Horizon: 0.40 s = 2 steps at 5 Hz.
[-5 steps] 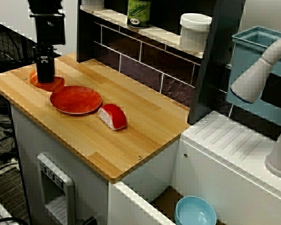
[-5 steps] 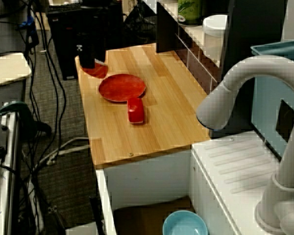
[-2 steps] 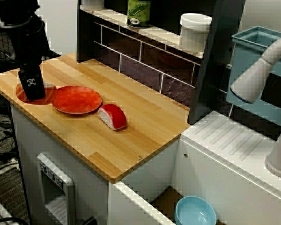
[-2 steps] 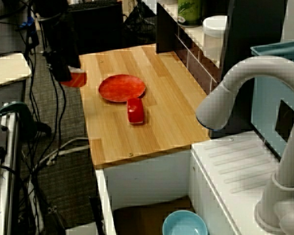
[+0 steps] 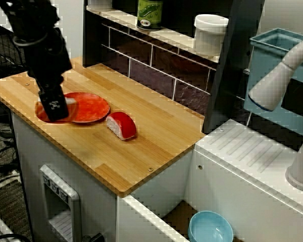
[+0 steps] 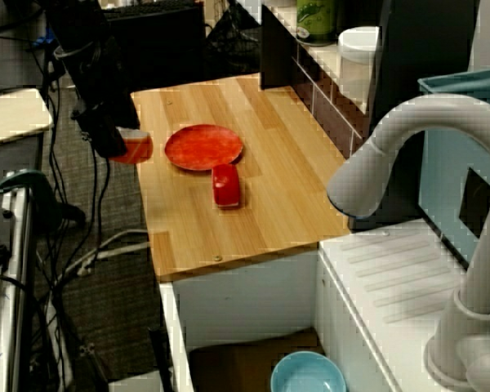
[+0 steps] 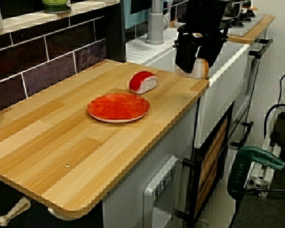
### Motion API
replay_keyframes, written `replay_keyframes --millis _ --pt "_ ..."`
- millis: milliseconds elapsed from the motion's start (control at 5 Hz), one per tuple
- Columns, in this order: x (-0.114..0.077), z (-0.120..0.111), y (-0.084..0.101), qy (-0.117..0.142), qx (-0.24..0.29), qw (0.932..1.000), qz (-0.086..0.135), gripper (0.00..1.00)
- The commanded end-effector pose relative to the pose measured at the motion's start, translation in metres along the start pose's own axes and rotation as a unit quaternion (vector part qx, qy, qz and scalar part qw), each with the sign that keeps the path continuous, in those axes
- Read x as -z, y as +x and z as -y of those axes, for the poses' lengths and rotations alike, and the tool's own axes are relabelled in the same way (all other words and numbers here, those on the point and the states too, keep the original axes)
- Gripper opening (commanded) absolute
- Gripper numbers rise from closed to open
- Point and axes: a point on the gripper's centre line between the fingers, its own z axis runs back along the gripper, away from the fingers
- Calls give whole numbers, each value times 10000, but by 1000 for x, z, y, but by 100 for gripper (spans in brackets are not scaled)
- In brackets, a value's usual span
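My gripper point(image 5: 54, 113) is shut on a small orange-red food piece point(image 6: 136, 148) and holds it in the air. In the view from over the tap the gripper point(image 6: 114, 147) hangs at the counter's front edge, just left of the red plate point(image 6: 204, 147). The view from the counter's end puts the gripper point(image 7: 192, 64) and the piece point(image 7: 200, 68), orange with a pale side, beyond the wooden counter's point(image 7: 61, 142) edge. In the counter-front view the piece point(image 5: 40, 111) overlaps the plate point(image 5: 88, 107). A red-and-white sushi piece point(image 5: 122, 125) lies just right of the plate.
A tiled back wall carries a shelf with a green can point(image 5: 150, 12) and a white jar point(image 5: 210, 33). To the right are a white drainboard point(image 5: 252, 151), a grey tap point(image 5: 280, 75) and a blue bin point(image 5: 275, 43). A blue bowl point(image 5: 210, 229) sits in the lower compartment.
The gripper carried the orange-red piece from over the counter's left end, swung out past the front edge, then came back right toward the plate. Plate and sushi piece stayed put.
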Motion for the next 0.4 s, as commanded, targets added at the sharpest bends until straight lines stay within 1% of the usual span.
replay_keyframes --millis 0,200 --pt "2 22 24 -69 132 9995 281 0" --pt "5 37 36 -1020 553 9932 64 0"
